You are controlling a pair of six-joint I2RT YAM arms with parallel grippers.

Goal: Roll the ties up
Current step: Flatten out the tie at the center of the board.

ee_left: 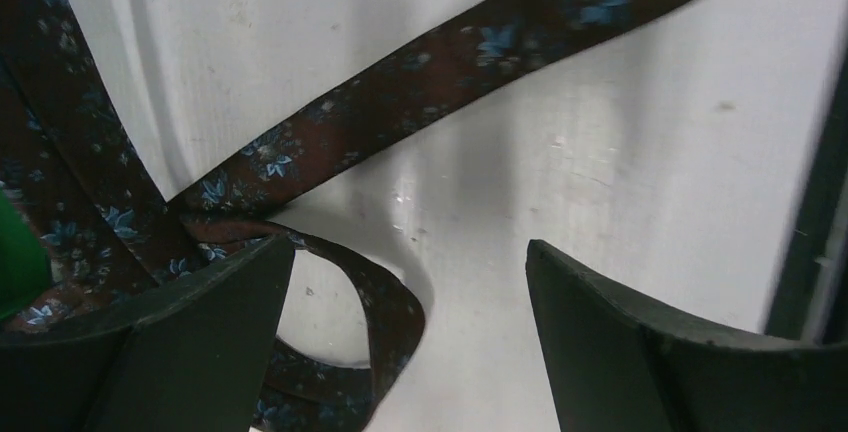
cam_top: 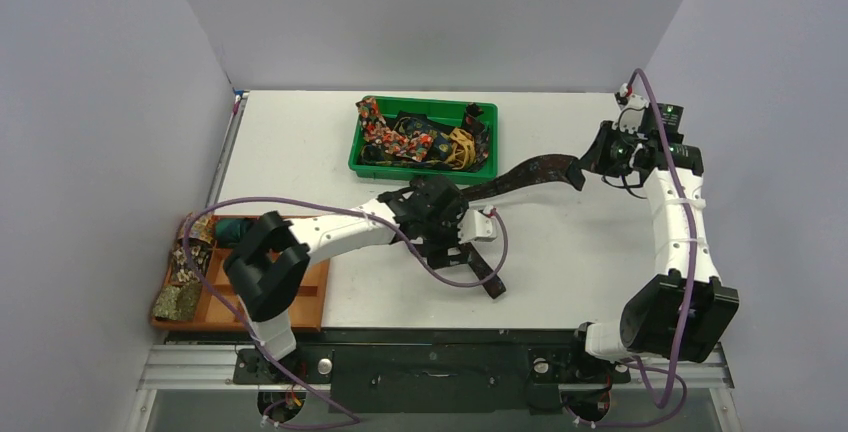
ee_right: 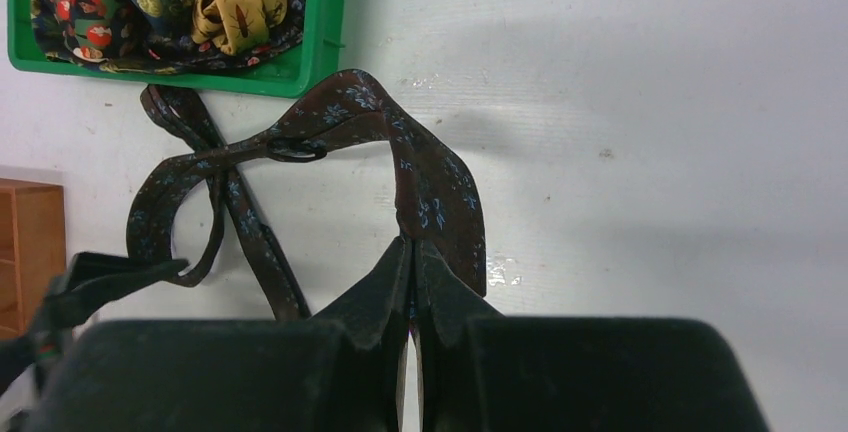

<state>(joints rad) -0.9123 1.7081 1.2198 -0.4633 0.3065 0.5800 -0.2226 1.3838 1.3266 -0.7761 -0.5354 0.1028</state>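
White tabletop [cam_top: 300, 142] with plain grey walls [cam_top: 100, 102] on the left, far and right sides is what I have on screen. A green bin [cam_top: 420, 104] sits at the far middle, holding tangled ties [cam_top: 420, 142] in red floral, navy and yellow; they overlap so much that I cannot count them. At the near left a wooden tray [cam_top: 312, 297] holds coiled ties [cam_top: 183, 272] in its compartments, and my left arm's elbow covers part of it.

The dark brown tie [cam_top: 535, 172], scattered with small blue flowers, lies between the arms. My right gripper [ee_right: 413, 252] has its fingers pressed together on the wide end at the far right, lifting it off the surface. From there the fabric runs left and nearer, past the bin's near right corner, and crosses itself into a loose loop. My left gripper [ee_left: 410, 244] hangs over that loop with its fingers spread wide, holding nothing.

From above, the left wrist hides the crossing, and a purple cable [cam_top: 503, 242] curves beside it. The narrow tail shows on the table just near of the wrist. The left wrist view cuts off both ends of the tie.
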